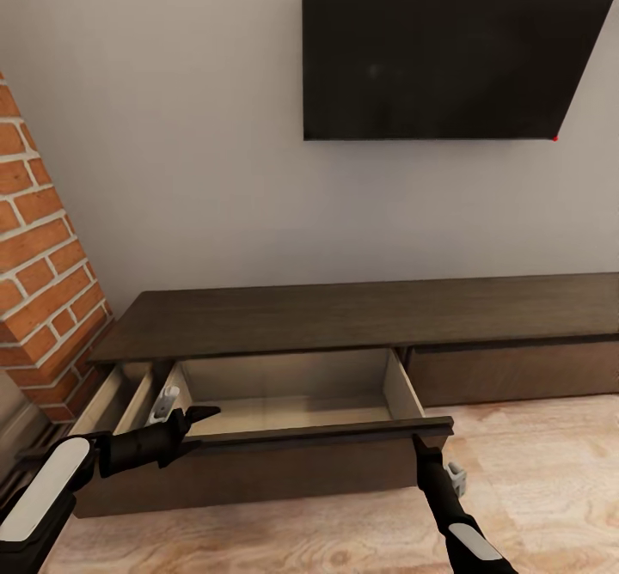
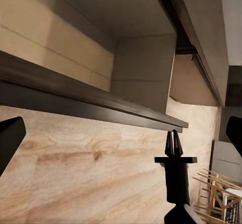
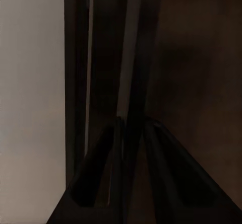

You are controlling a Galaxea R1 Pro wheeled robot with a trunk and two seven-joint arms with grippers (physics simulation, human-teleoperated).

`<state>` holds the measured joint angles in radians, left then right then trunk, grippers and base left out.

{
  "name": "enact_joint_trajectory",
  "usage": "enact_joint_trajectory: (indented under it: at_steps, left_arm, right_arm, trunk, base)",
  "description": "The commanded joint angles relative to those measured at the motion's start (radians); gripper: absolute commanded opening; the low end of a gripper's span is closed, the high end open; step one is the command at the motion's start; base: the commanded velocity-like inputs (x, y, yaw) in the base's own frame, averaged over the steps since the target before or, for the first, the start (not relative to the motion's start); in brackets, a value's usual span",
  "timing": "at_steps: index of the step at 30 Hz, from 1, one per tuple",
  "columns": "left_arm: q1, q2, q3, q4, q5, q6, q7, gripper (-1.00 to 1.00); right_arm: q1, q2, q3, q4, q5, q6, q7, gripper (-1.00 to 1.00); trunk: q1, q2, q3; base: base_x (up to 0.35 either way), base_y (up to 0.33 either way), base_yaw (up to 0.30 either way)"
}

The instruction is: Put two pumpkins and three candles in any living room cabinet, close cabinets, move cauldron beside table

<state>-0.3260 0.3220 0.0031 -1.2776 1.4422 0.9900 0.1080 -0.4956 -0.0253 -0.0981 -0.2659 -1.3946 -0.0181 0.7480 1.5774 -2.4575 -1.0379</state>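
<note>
Against the grey wall stands one cabinet [image 1: 361, 312] with two drawers: the left drawer [image 1: 292, 436] pulled out, the right drawer [image 1: 516, 372] shut. Left gripper [image 1: 199, 413] rests at the open drawer's near-left corner, fingers spread wide in the left wrist view. Right gripper [image 1: 421, 445] touches the front's right end, fingers nearly together around its edge [image 3: 132, 103]; the head view also shows it there.

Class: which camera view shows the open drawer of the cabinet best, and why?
Head view: the open drawer shows whole, with its bare interior. The left wrist view shows its front edge and inside walls; the right wrist view, a dark close-up edge.
</note>
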Motion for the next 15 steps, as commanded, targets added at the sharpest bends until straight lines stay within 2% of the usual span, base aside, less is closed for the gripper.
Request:
enact_joint_trajectory:
  at_steps: [1, 8, 15]
  left_arm:
    - [-0.001, 0.0, 0.0, 0.0, 0.011, 0.003, 0.01, 1.0]
    - [-0.001, 0.0, 0.0, 0.0, 0.011, 0.003, 0.01, 1.0]
    - [-0.001, 0.0, 0.0, 0.0, 0.011, 0.003, 0.01, 1.0]
  right_arm:
    - [-0.001, 0.005, 0.033, -0.001, 0.012, -0.002, 0.024, -1.0]
    - [-0.001, 0.005, 0.033, -0.001, 0.012, -0.002, 0.024, -1.0]
    - [-0.001, 0.005, 0.032, -0.001, 0.012, -0.002, 0.024, -1.0]
  trunk:
    - [0.0, 0.0, -0.001]
    - [0.0, 0.0, -0.001]
    - [0.0, 0.0, -0.001]
  base:
    - [-0.012, 0.0, 0.0]
    - [-0.155, 0.0, 0.0]
    - [-0.025, 0.0, 0.0]
